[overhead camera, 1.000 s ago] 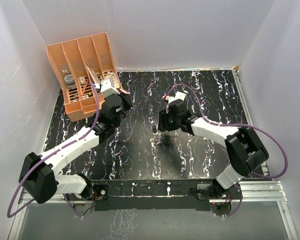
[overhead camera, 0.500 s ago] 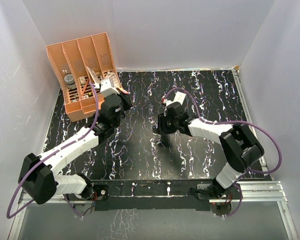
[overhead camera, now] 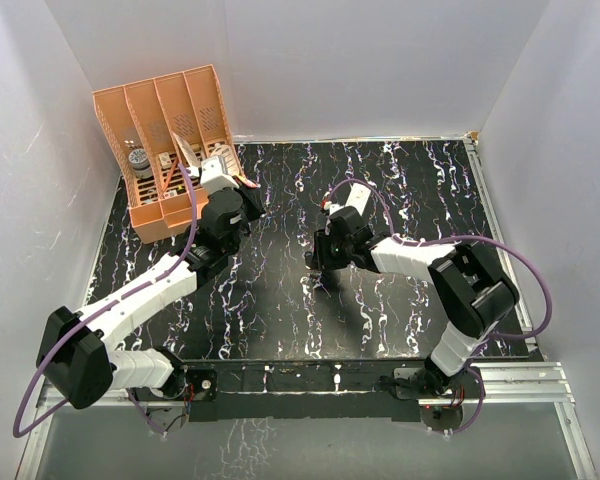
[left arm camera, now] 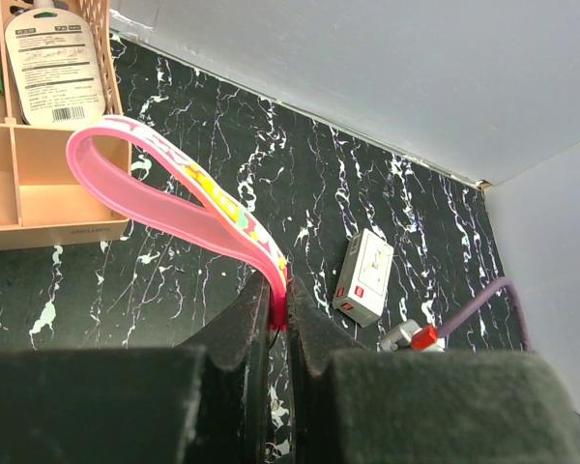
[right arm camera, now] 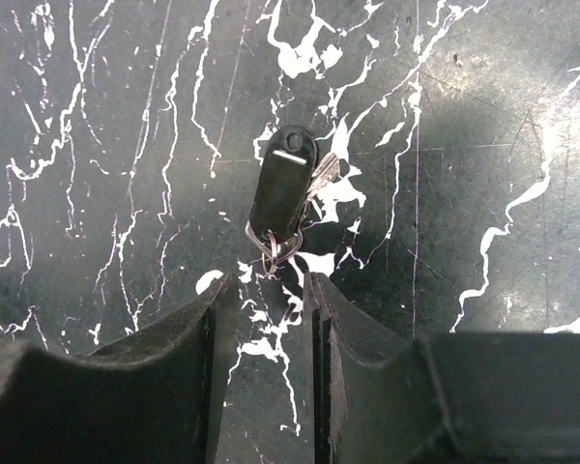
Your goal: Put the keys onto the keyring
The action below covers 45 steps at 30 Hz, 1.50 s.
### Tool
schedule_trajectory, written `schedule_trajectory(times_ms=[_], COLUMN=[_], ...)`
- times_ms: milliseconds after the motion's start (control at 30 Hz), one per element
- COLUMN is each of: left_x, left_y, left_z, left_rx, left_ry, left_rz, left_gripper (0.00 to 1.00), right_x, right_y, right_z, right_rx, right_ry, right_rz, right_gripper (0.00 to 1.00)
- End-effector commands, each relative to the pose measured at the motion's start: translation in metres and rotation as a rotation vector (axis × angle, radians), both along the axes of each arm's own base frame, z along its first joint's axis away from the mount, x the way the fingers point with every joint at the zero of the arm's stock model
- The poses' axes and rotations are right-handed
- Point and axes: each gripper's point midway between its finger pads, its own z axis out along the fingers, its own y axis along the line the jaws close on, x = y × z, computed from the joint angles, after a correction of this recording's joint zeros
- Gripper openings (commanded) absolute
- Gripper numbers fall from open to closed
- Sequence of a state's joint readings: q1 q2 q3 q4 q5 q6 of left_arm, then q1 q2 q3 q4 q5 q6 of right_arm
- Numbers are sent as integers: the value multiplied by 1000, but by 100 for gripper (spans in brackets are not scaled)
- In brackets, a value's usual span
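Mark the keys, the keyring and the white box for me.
keys (right arm camera: pixel 283 184): right wrist view, dark head.
keyring (left arm camera: pixel 234 215): left wrist view, pink strip.
white box (left arm camera: pixel 364 278): left wrist view, top face.

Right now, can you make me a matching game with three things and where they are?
Things:
1. keyring
2. keys
3. white box

Places:
A. black tag, on the table just ahead of the right gripper
B. pink, pinched in the left gripper
C. red marks, lying on the table, not held

Pairs: 1-B, 2-A, 3-C
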<state>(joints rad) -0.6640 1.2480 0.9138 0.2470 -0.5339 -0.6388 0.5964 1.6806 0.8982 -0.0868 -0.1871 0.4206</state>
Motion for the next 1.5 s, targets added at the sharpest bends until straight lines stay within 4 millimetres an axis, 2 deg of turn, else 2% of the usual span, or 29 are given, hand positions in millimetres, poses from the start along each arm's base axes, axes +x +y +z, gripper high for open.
schedule_trajectory(times_ms=[0, 667, 1167, 1400, 1467], left_x=[-7, -7, -6, -6, -6], left_y=[5, 5, 5, 5, 5], left_z=[16, 14, 12, 12, 12], left_rx=[-24, -21, -18, -18, -18], left_ry=[-43, -40, -37, -37, -37], left_rz=[-3, 0, 1, 3, 3], left_gripper=[0, 0, 0, 0, 0], right_x=[8, 10, 14, 15, 16], right_y=[10, 15, 17, 16, 15], right_z=[6, -3, 1, -1, 0], right_rx=[35, 38, 44, 38, 35], right_ry=[-38, -27, -38, -46, -57], right_rz=[7, 13, 10, 5, 4], right_gripper=[31, 24, 16, 8, 2])
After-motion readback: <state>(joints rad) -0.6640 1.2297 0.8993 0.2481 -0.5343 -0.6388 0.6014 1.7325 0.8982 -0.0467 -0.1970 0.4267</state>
